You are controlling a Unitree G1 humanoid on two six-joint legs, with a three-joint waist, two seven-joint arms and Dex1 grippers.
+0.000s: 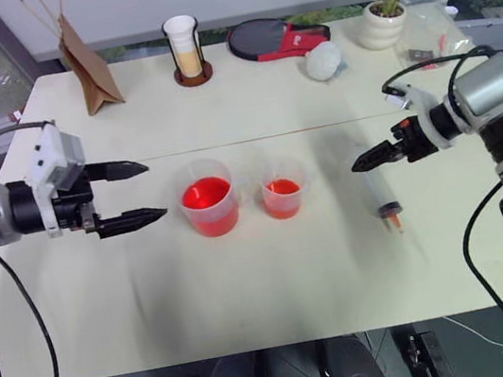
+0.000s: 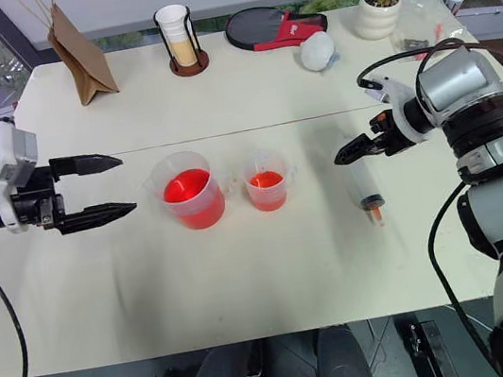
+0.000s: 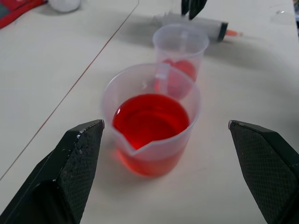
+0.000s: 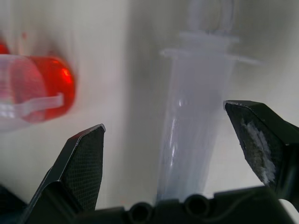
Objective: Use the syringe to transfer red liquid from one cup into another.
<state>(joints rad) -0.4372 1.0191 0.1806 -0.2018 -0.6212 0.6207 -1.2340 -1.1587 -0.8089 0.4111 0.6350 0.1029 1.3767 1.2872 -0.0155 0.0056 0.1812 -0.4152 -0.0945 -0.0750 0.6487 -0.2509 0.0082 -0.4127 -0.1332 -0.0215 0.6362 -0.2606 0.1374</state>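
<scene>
Here the right tool (image 4: 163, 154) gapes above the syringe (image 4: 196, 121).

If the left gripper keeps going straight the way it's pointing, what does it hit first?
Most likely the larger measuring cup of red liquid: it sits centred between the left gripper's open fingers, with the smaller cup behind it.

Left arm: extended in from the left edge, forearm held roughly level. Left gripper (image 1: 144, 192): pointed toward the right, jaws spread wide, one black finger set farther and one nearer, nothing held between them.

Right arm: bent at the elbow on the right side, wrist angled inward and downward. Right gripper (image 1: 362, 163): pointed left and down, jaws seen parted wide in the wrist view, nothing clasped.
</scene>
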